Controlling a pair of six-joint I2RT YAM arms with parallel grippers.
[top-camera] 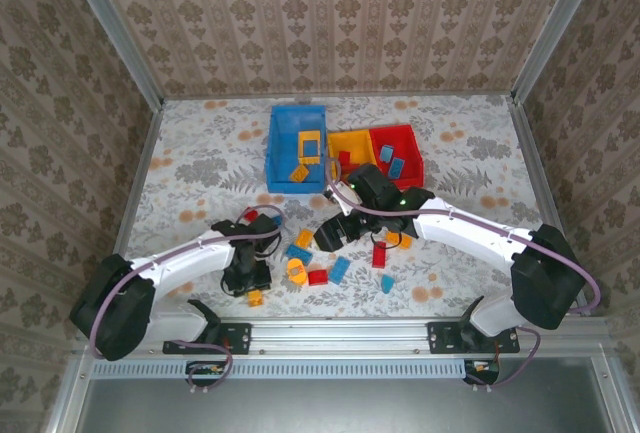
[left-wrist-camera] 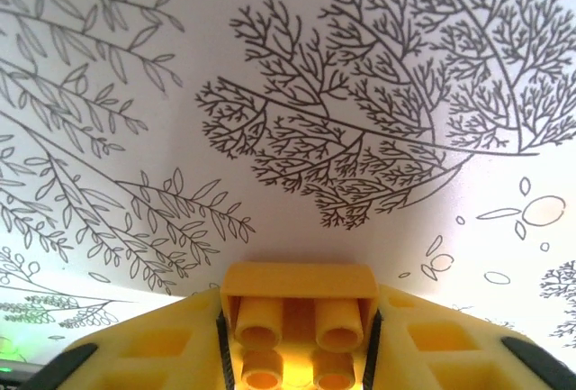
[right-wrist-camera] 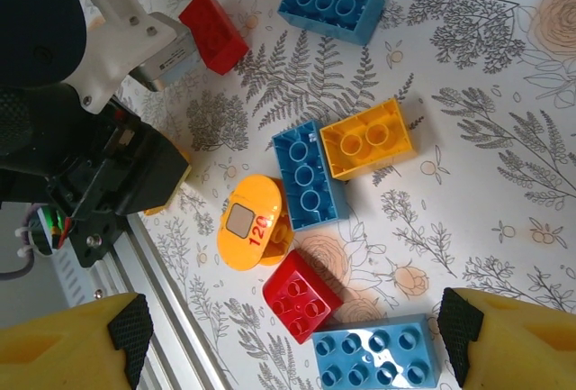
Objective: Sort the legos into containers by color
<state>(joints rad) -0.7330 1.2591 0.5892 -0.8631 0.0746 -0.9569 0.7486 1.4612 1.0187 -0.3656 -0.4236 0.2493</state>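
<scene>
Left fingers (left-wrist-camera: pixel 144 349) clamped on yellow brick (left-wrist-camera: pixel 299 293), right fingers (right-wrist-camera: pixel 63 349) spread wide above scattered legos (right-wrist-camera: pixel 310 178)

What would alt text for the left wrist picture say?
A yellow lego brick, studded top facing the camera, sits between the two yellow fingers of the left gripper, their black pads against its sides. Beyond lies a white tablecloth printed with grey branches.

I am showing white arms (top-camera: pixel 470 233), black joints (top-camera: pixel 545 275), purple cables (top-camera: pixel 372 214) and yellow gripper fingers (right-wrist-camera: pixel 54 354) with black pads (right-wrist-camera: pixel 131 336).
</scene>
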